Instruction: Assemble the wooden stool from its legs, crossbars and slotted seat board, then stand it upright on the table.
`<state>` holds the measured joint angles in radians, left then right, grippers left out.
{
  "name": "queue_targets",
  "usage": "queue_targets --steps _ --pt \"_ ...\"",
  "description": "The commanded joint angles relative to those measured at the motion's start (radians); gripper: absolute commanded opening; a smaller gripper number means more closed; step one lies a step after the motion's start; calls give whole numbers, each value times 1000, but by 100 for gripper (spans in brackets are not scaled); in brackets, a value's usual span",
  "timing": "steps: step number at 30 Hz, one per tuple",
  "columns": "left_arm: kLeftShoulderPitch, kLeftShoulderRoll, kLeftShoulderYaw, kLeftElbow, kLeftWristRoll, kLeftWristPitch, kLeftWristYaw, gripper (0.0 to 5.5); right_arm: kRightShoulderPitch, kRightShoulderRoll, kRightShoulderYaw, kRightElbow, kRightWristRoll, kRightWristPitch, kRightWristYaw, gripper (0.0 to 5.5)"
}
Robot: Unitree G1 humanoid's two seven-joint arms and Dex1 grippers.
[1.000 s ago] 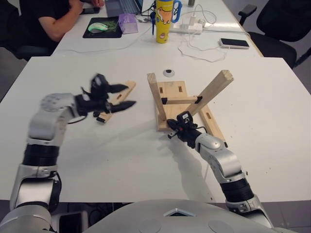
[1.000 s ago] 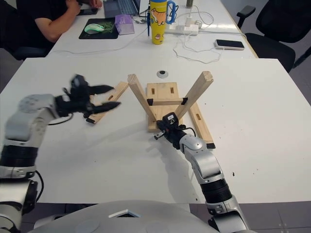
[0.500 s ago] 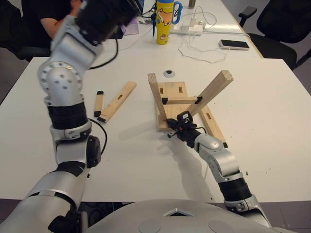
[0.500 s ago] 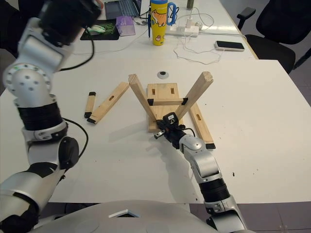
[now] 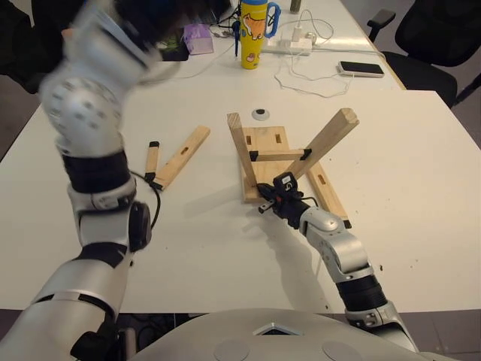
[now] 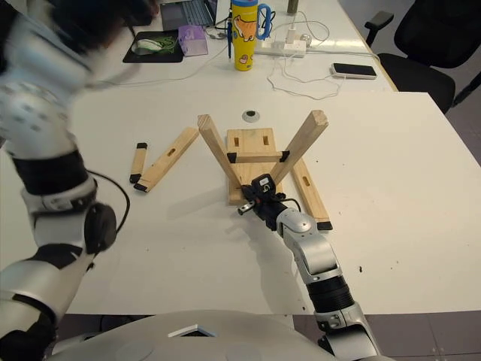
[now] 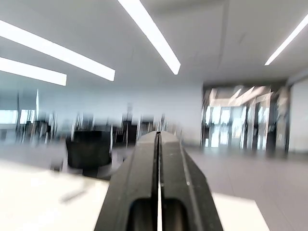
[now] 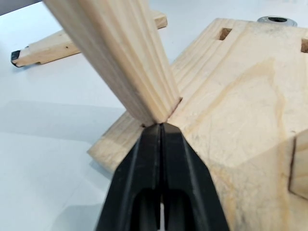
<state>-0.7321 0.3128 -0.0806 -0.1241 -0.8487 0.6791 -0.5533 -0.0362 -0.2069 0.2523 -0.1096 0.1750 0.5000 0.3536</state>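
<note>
The slotted seat board [image 5: 264, 143] lies flat at mid-table. Two legs stand in it at a slant, one [image 5: 240, 150] on the left and one [image 5: 331, 139] on the right, joined by a crossbar [image 5: 282, 156]. Another leg [image 5: 331, 197] lies along the board's right side. To the left, a loose leg [image 5: 180, 156] and a short crossbar [image 5: 152, 159] rest on the table. My right gripper [image 5: 264, 204] is shut, its tips [image 8: 160, 126] touching the foot of the left leg at the board's near edge. My left arm is raised high, and its gripper [image 7: 158, 134] is shut on nothing, pointing into the room.
At the far side stand a yellow bottle [image 5: 254, 30], a power strip with cables [image 5: 289, 45], a phone [image 5: 362, 67], a purple box [image 5: 198, 35] and a mouse on a pad [image 5: 156, 43]. A small round disc [image 5: 261, 113] lies just behind the seat board.
My left arm has swung up from beside the loose leg to high above the table, and its gripper has gone from open to shut. The right arm and the stool parts have not moved.
</note>
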Motion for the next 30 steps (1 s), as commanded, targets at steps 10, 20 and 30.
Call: queue_targets --steps 10,20,30 --pt "66 -38 -131 73 380 -177 99 1 134 30 -76 81 38 -131 1 0" --pt "-154 -26 126 -17 342 -301 145 1 133 39 -140 143 -1 -252 -34 0" --pt "105 11 -198 55 388 61 188 1 149 34 -89 156 -35 -195 -21 0"
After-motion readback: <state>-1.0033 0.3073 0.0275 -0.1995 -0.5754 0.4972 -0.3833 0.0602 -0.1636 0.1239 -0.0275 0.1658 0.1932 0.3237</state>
